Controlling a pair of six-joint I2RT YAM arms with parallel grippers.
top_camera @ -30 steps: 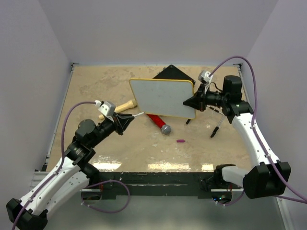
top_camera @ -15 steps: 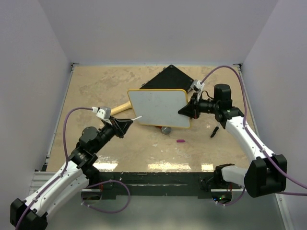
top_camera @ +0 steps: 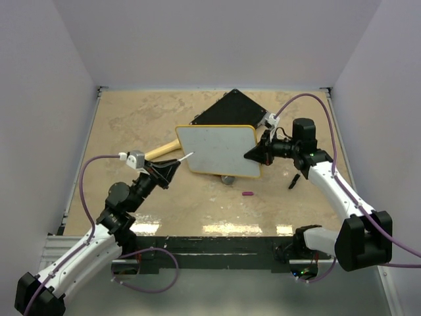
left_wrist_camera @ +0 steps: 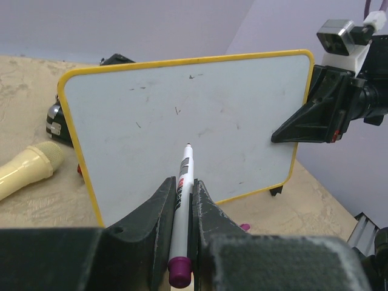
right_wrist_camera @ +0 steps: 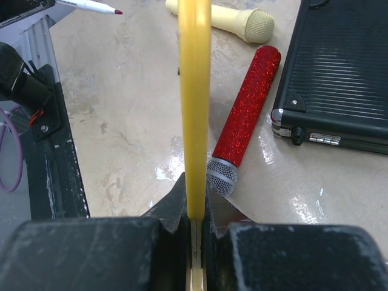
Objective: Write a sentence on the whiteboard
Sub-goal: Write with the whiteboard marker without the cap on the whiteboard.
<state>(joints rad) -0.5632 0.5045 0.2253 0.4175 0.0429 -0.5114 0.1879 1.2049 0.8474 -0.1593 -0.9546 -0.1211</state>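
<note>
The whiteboard [top_camera: 218, 149], white with a thin yellow rim, is held up off the table, facing my left arm. My right gripper [top_camera: 254, 155] is shut on its right edge; in the right wrist view the rim [right_wrist_camera: 194, 91] runs edge-on between the jaws of that gripper [right_wrist_camera: 195, 195]. My left gripper [top_camera: 173, 165] is shut on a white marker [left_wrist_camera: 183, 176] with a purple end. The marker's tip points at the middle of the board [left_wrist_camera: 194, 115]; I cannot tell whether it touches. The sentence is not in view: the white face shows only faint specks.
A black case [top_camera: 230, 108] lies behind the board. A red glitter microphone [right_wrist_camera: 245, 121] lies under the board, and a cream microphone [top_camera: 161, 150] lies to its left. On the table near the right arm lie a purple cap [top_camera: 247, 193] and a black pen [top_camera: 294, 180].
My right gripper has carried the board left and lowered it. My left gripper has sunk a little, so the marker's tip now stands over the board's face.
</note>
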